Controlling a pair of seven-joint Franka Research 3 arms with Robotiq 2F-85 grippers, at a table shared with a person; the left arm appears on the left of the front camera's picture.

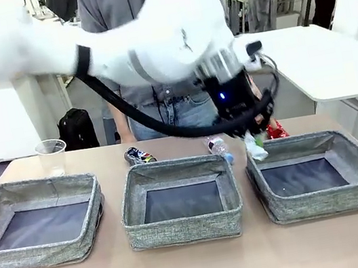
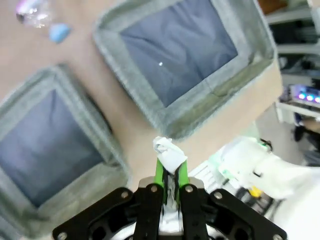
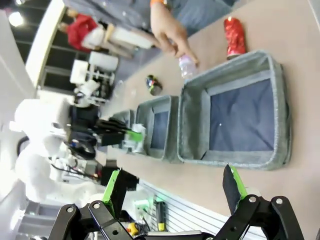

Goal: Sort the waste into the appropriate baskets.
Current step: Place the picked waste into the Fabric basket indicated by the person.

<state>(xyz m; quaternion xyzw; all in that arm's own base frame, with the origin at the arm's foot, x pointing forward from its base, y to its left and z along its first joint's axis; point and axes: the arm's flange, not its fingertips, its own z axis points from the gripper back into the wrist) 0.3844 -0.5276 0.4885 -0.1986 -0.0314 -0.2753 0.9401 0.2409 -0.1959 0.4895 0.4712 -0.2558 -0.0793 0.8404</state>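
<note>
Front view: the left arm is reaching in from the upper left of the frame. The left gripper is hanging right of centre, at the upper left corner of the right-hand basket. In the left wrist view its green pads are pressing together on the white paper wad, which is sticking out past the fingertips over the tan table.

The middle basket and the left-hand basket are sitting in a row with the right-hand one. Behind them, a clear plastic cup is standing upright at the left. A crushed dark patterned can, a clear plastic bottle and a crushed red can are lying further right.

In the right wrist view, the right gripper is holding its fingers spread wide at the bottom of the frame, gripping nothing. At the top, a person's hand is reaching its fingertips to the bottle.
</note>
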